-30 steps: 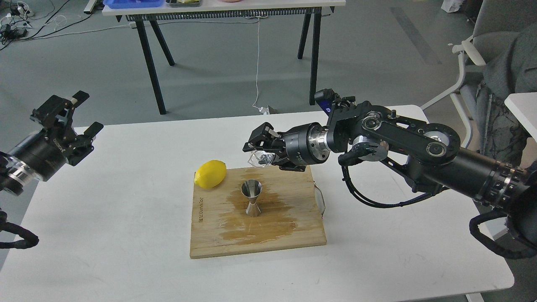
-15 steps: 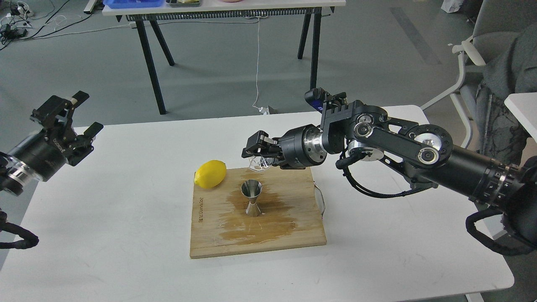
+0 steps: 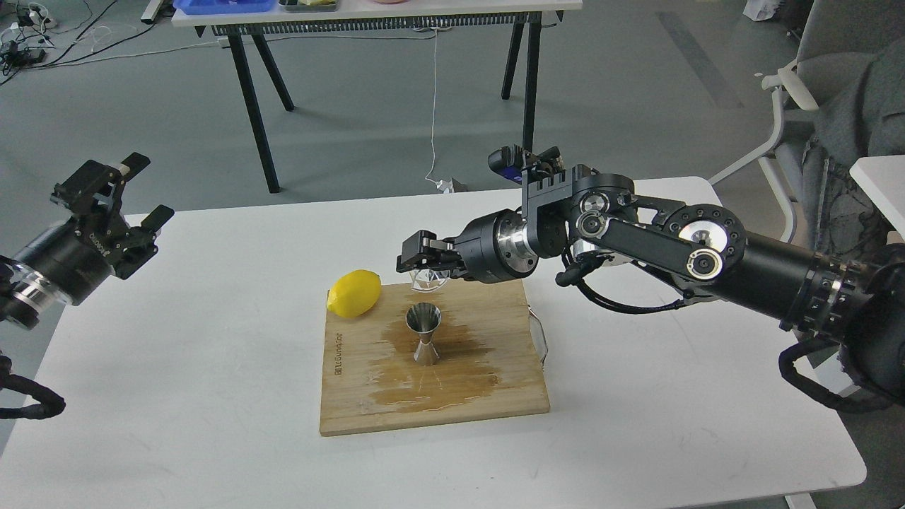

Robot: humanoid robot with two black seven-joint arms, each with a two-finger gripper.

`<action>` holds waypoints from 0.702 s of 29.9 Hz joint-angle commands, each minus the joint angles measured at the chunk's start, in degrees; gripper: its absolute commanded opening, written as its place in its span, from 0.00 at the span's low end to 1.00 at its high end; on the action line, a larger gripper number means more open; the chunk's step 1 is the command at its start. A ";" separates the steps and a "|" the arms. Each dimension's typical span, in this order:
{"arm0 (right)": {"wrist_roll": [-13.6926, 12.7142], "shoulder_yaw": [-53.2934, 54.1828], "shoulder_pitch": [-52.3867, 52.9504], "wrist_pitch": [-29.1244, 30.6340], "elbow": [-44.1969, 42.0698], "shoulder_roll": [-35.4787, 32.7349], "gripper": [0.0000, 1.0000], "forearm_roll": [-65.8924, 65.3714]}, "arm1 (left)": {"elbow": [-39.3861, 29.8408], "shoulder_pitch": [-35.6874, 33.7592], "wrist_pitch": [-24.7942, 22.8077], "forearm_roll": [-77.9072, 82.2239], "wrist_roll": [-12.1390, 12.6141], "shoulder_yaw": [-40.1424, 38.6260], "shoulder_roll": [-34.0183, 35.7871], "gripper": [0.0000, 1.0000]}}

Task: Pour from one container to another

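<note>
The steel jigger (image 3: 424, 332) stands upright on the wooden cutting board (image 3: 353, 396), in the middle of a wet patch. Just above and behind its mouth hangs the tiny clear glass cup (image 3: 429, 279), tipped over sideways, with my right gripper (image 3: 424, 266) shut on it. The right arm reaches in from the right at about the jigger's height above the board. My left gripper (image 3: 131, 191) is open and empty, raised off the table's far left edge, well away from the board.
A yellow lemon (image 3: 354, 293) lies on the board's back left corner, close to the held cup. The white table (image 3: 198, 339) carries the board. Behind it stand a black-legged table (image 3: 382, 18) and, at right, a grey chair (image 3: 813, 92).
My right arm has shifted left and swung its wrist, carrying the glass cup a little left and turning it further over above the jigger. The left arm has not moved.
</note>
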 commanded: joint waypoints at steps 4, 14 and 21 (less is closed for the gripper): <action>1.47 -2.43 1.73 0.03 -0.09 0.23 0.32 -3.09 | 0.00 0.00 0.00 -0.05 0.00 0.00 0.07 0.99; 3.14 -2.78 1.99 0.03 0.00 1.19 0.32 -6.86 | 0.00 0.00 0.00 -0.05 0.00 0.00 0.33 0.99; 4.19 -4.45 3.66 0.03 0.00 1.46 0.32 -6.95 | 0.00 0.00 0.00 -0.05 0.00 -0.09 0.51 0.99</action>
